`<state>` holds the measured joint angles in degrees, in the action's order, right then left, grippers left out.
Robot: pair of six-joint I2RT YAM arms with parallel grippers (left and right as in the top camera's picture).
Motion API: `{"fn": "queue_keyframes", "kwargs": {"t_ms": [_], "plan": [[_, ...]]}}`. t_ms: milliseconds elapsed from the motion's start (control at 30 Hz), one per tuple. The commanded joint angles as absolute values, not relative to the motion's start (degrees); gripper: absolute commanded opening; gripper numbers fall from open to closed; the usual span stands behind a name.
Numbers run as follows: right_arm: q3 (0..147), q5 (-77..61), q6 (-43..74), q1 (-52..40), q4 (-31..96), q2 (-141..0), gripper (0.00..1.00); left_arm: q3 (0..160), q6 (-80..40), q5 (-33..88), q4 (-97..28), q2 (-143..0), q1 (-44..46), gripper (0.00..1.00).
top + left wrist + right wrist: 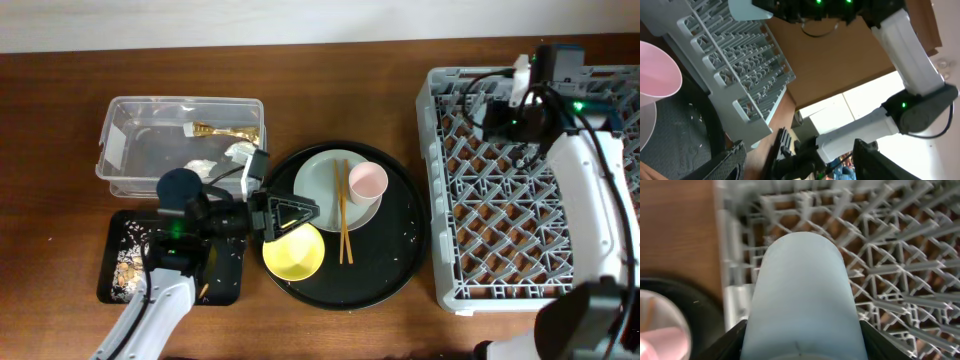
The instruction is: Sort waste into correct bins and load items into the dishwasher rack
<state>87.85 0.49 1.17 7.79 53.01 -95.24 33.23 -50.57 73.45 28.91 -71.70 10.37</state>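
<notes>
Light blue cup (802, 280) sits clamped in right gripper (803, 332) above rack (900, 240).

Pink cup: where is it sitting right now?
Overhead view, centre: the pink cup stands on the right edge of the pale round plate, just right of the wooden chopsticks, inside the large round black tray.

The wooden table (60, 110) directly supports four units: clear plastic tub (180, 101), black rectangular tray (228, 282), round black tray (402, 240), grey dishwasher rack (438, 200).
</notes>
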Motion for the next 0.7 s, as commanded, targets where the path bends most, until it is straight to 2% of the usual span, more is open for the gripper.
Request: {"fn": "queue_keyframes", "kwargs": {"t_ms": [0, 233, 267, 300, 400, 667], "plan": [[88.82, -0.08, 1.54, 9.52, 51.9, -99.74, 0.55, 34.0, -47.83, 72.07, 28.86, -71.88, 10.76, 0.68], [88.84, -0.16, 0.91, 9.78, 50.15, -104.77, 0.57, 34.0, -47.83, 71.59, 28.84, -71.88, 10.76, 0.69], [88.84, -0.16, 0.91, 9.78, 50.28, -104.75, 0.61, 34.0, -47.83, 71.55, 28.86, -71.88, 10.76, 0.7], [88.84, -0.16, 0.93, 9.78, 50.39, -104.73, 0.75, 34.0, -47.83, 71.48, 28.86, -71.88, 10.76, 0.7], [88.84, -0.16, 0.93, 9.78, 51.03, -104.73, 0.99, 34.0, -47.86, 70.67, 28.86, -71.88, 10.76, 0.73], [93.25, -4.51, 0.93, 9.78, 56.51, -101.91, 0.98, 34.17, -47.92, 70.46, 28.86, -71.64, 10.76, 0.75]]}}
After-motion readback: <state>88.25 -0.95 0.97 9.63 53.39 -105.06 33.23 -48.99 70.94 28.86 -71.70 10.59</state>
